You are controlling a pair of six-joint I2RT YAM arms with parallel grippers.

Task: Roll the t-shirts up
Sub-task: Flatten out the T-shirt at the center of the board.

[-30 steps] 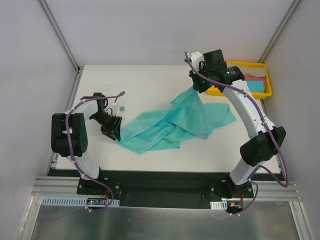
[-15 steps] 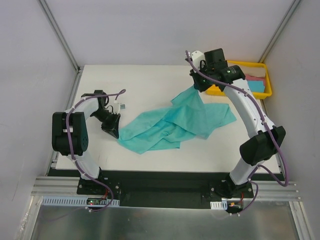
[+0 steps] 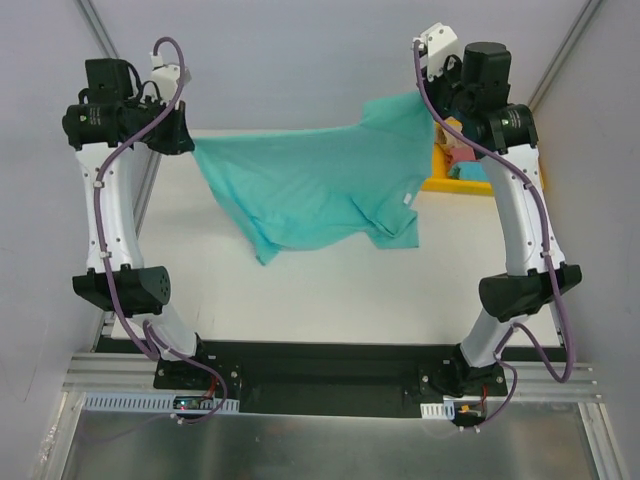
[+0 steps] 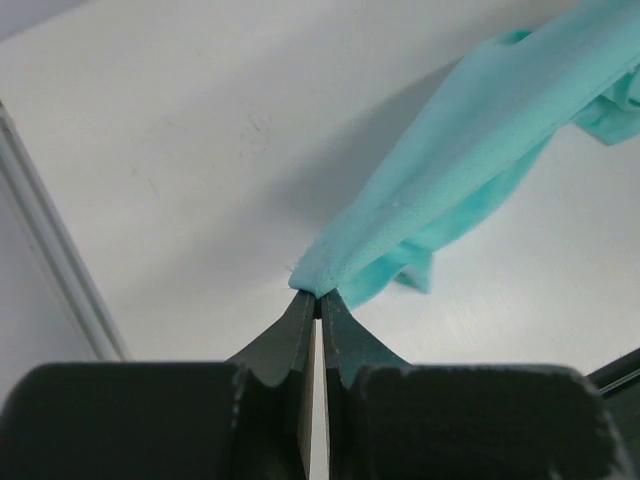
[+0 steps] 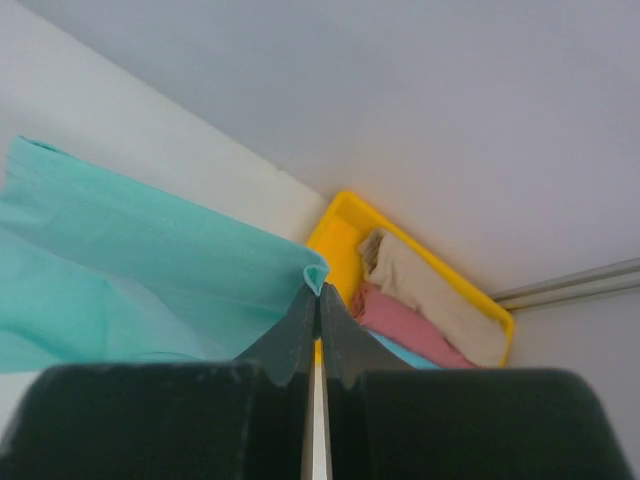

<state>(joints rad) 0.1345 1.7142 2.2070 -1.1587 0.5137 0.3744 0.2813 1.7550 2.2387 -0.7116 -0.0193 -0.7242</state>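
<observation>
**Fig. Spread-out step, dual-arm.** L gripper (image 4: 318, 295): tips pinched tight on one corner of the sea-green t-shirt (image 3: 320, 185), cloth bunched right at the tips. R gripper (image 5: 318, 290): likewise clenched, nipping the opposite corner. Shirt hangs stretched betw. both arms, high over the table (image 3: 300, 300). Top edge near taut, lower part sags w/ folds. Whether the hem touches the table: can't tell. Beyond R gripper, yellow tray (image 5: 345, 215) holds a beige t-shirt (image 5: 430, 290) & a pink t-shirt (image 5: 410, 335), side by side. Step (judged): opening the tee out before laying it flat; rolling not yet begun. Next move calls for both arms lowering together w/ even tension, so the cloth lands flat w/o creases & neither grip slips.
</observation>
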